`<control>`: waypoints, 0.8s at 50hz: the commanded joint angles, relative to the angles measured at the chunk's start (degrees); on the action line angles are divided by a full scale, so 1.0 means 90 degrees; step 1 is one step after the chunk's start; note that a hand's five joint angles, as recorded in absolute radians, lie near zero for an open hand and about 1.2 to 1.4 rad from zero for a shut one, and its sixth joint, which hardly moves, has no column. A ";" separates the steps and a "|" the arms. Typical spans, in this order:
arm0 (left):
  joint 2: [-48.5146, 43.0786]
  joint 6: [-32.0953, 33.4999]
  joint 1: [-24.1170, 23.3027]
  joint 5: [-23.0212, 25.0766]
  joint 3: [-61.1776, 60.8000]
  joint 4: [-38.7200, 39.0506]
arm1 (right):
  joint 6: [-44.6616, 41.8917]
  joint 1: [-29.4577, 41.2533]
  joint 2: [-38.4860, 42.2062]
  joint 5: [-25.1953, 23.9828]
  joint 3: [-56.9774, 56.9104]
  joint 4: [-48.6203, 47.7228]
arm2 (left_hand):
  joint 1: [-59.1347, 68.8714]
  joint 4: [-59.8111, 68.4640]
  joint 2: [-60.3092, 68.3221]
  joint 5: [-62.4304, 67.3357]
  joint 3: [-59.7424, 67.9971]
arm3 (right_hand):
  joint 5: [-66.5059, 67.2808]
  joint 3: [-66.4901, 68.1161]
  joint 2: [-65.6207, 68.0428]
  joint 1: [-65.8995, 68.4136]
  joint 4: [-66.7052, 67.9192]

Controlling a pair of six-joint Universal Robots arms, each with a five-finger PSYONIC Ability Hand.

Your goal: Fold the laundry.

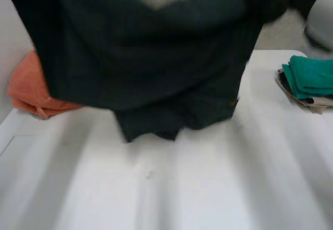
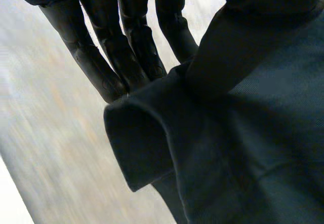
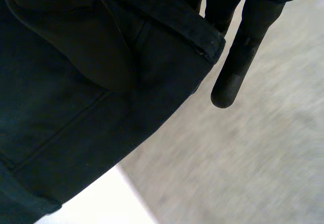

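**Dark garment, held aloft by both hands**

Item: dark garment (image 1: 156, 68), hanging spread above the white table (image 1: 208, 188), lower edge near or just touching the surface; which, cannot be told.

Left hand (image 2: 131, 36): fingers straight, side by side, pointing about level. A thick hemmed edge of the garment sits at the fingertips and runs up under the thumb, so the cloth is pinched there.

Right hand (image 3: 243, 46): one finger straight and clear of the cloth. The others lie behind a banded edge of the garment, clamping it.

Also on table: orange cloth (image 1: 31, 92), bunched at the left edge; green cloth (image 1: 312, 76), folded, at the right on a beige piece.
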 commanded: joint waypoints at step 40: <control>-0.2881 0.1938 -0.0371 -0.1178 -0.0466 0.0861 | -0.0298 0.0365 0.1702 0.0255 0.1309 -0.2588 | -0.4539 -0.4878 -0.4867 -0.4741 -0.4819 | -0.5332 -0.5399 -0.5353 -0.5029 -0.5463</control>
